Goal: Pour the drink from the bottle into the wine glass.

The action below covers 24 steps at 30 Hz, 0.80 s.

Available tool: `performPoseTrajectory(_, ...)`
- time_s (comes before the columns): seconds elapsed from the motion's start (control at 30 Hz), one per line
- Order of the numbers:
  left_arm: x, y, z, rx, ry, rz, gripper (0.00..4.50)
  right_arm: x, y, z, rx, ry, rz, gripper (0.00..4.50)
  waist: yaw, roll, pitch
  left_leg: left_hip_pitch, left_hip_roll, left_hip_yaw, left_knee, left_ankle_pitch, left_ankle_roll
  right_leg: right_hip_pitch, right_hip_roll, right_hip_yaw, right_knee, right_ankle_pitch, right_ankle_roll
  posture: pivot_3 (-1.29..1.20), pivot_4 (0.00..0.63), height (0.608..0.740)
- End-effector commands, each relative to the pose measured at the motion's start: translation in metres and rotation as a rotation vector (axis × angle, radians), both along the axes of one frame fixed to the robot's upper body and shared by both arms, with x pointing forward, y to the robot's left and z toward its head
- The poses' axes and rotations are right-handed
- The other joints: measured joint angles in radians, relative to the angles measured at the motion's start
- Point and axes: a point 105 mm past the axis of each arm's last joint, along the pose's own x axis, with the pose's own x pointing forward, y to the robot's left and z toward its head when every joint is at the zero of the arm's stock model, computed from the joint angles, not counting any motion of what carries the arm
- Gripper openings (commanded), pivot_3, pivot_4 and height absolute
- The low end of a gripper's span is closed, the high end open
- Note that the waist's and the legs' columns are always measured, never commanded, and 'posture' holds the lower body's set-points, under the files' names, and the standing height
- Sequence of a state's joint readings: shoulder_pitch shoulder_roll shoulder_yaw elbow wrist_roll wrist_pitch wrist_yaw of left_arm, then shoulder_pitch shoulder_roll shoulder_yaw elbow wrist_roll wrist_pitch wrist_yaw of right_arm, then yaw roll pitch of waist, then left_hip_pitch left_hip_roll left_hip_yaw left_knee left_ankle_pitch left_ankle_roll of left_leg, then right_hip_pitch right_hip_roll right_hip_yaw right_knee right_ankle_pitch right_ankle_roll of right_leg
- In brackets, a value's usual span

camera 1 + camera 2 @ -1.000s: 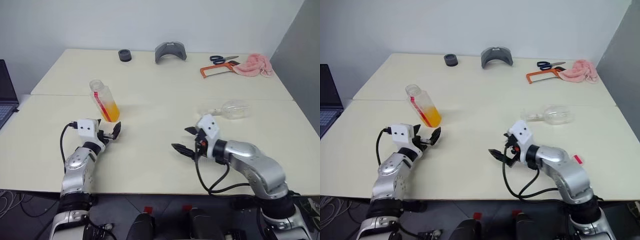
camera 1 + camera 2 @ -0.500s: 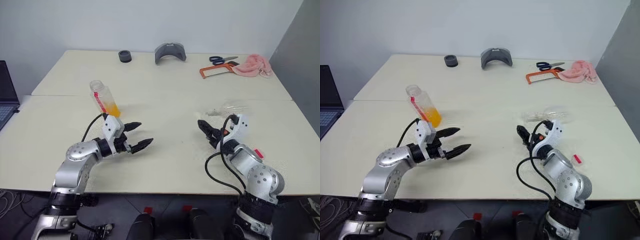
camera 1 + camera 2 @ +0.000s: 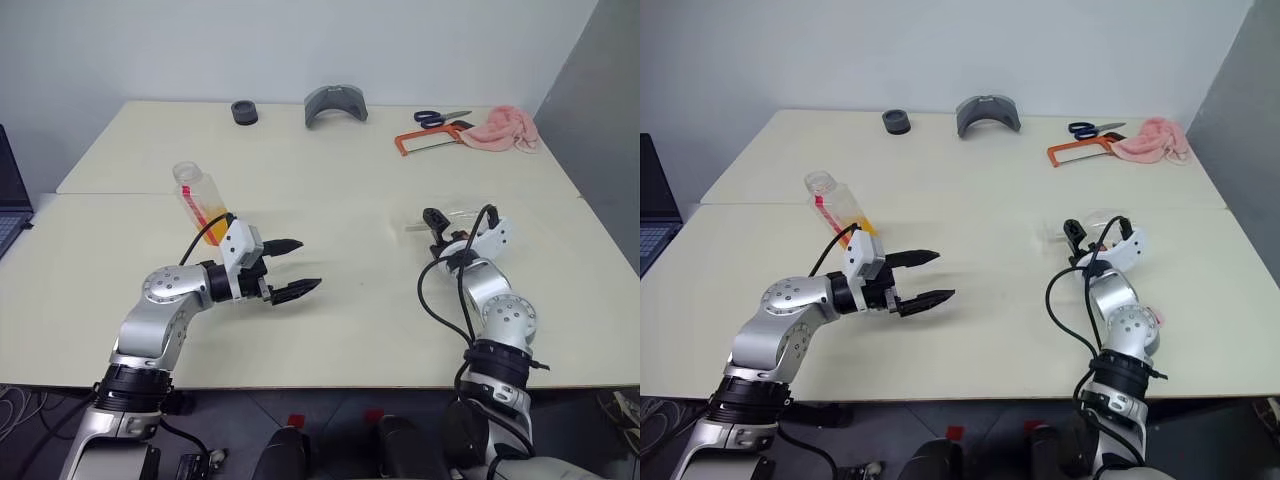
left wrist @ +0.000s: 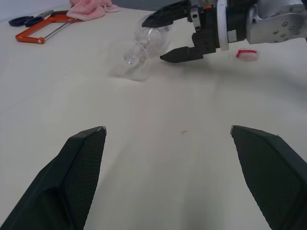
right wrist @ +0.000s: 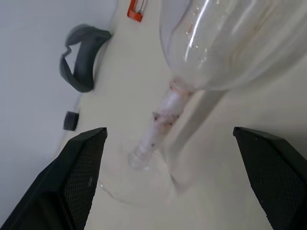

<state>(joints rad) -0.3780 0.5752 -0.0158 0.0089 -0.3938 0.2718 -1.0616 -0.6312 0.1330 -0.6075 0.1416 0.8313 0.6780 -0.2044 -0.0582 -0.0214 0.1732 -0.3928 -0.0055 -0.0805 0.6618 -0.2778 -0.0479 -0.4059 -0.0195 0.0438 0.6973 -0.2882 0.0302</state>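
From the head views we see the bottle (image 3: pixel 203 203) standing on the cream table (image 3: pixel 330 330), our left gripper (image 3: pixel 290 268) spread wide beside it. The wine glass (image 3: pixel 1102 226) lies tipped over, so our right gripper (image 3: pixel 1076 238), also spread, reaches for it. Left wrist view: the glass lies near pink cloth (image 4: pixel 91 8). Right wrist view: its stem sits between our fingers.

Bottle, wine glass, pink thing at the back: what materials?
Bottle: clear, probably plastic; orange liquid shows through, red-and-white strip down its side.
Wine glass: colourless, glossy, glass by the look; lying on its side with highlights on the bowl.
Pink thing: soft cloth, rumpled folds.
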Motion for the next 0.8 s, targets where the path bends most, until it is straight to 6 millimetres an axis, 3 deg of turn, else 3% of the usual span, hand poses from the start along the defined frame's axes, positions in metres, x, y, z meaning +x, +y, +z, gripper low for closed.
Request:
performPoseTrajectory(0.03, -0.001, -0.006, 0.011, -0.008, -0.054, -0.031, 4.47, 0.014, 0.014, 0.015, 0.089, -0.043, 0.003, 4.50, 0.000, 0.000, 0.000, 0.000, 0.000, 0.000, 0.000, 0.000, 0.000, 0.000, 0.000, 0.000, 0.000, 0.000, 0.000, 0.00, 0.150, 0.740)
performPoseTrajectory(0.23, 0.000, -0.009, 0.017, -0.013, -0.071, -0.041, 4.47, 0.032, 0.012, 0.009, 0.115, -0.013, -0.011, 4.50, -0.001, 0.000, 0.000, 0.000, 0.000, 0.000, 0.000, 0.000, 0.000, 0.000, 0.000, 0.000, 0.000, 0.000, 0.000, 0.00, 0.150, 0.740)
performPoseTrajectory(0.27, 0.001, -0.009, 0.017, -0.011, -0.072, -0.041, 4.50, 0.034, 0.009, 0.007, 0.121, -0.007, -0.025, 4.32, -0.001, 0.000, 0.000, 0.000, 0.000, 0.000, 0.000, 0.000, 0.000, 0.000, 0.000, 0.000, 0.000, 0.000, 0.000, 0.00, 0.150, 0.740)
performPoseTrajectory(0.37, 0.000, -0.009, 0.016, -0.005, -0.073, -0.046, 4.50, 0.036, 0.003, 0.001, 0.140, 0.011, -0.058, 3.58, -0.001, 0.000, 0.000, 0.000, 0.000, 0.000, 0.000, 0.000, 0.000, 0.000, -0.001, 0.000, 0.000, 0.000, 0.000, 0.00, 0.150, 0.740)
performPoseTrajectory(0.57, 0.000, -0.009, 0.014, -0.002, -0.070, -0.051, 4.50, 0.033, -0.004, -0.004, 0.203, 0.013, -0.101, 1.44, -0.001, 0.001, 0.000, -0.001, 0.001, 0.000, 0.000, 0.000, 0.000, 0.000, -0.001, 0.000, 0.000, 0.000, 0.000, 0.00, 0.150, 0.740)
performPoseTrajectory(0.67, 0.000, -0.010, 0.012, 0.000, -0.069, -0.054, 4.50, 0.031, 0.001, 0.003, 0.178, -0.024, -0.073, 0.39, -0.001, 0.001, 0.000, -0.001, 0.001, 0.000, 0.000, 0.000, 0.000, 0.000, -0.001, 0.000, 0.000, 0.000, 0.000, 0.00, 0.150, 0.740)
performPoseTrajectory(0.7, 0.000, -0.010, 0.012, 0.001, -0.069, -0.054, 4.50, 0.030, 0.004, 0.008, 0.134, -0.050, -0.059, 0.17, -0.001, 0.001, 0.000, -0.001, 0.001, 0.000, 0.000, 0.000, 0.000, 0.000, -0.001, 0.000, 0.000, 0.000, 0.000, 0.00, 0.150, 0.740)
performPoseTrajectory(0.77, 0.001, -0.009, 0.012, 0.001, -0.070, -0.053, 4.50, 0.028, 0.008, 0.025, -0.008, -0.136, -0.026, 0.16, -0.001, 0.002, 0.001, -0.001, 0.001, 0.000, 0.000, 0.000, 0.000, 0.000, -0.001, 0.000, 0.000, 0.000, 0.000, 0.00, 0.150, 0.740)
performPoseTrajectory(0.8, 0.001, -0.009, 0.011, 0.001, -0.071, -0.052, 4.50, 0.027, 0.010, 0.034, -0.161, -0.199, -0.004, 0.16, -0.001, 0.003, 0.002, -0.001, 0.001, 0.000, 0.000, 0.000, 0.000, 0.000, -0.001, 0.000, 0.000, 0.000, 0.000, 0.00, 0.150, 0.740)
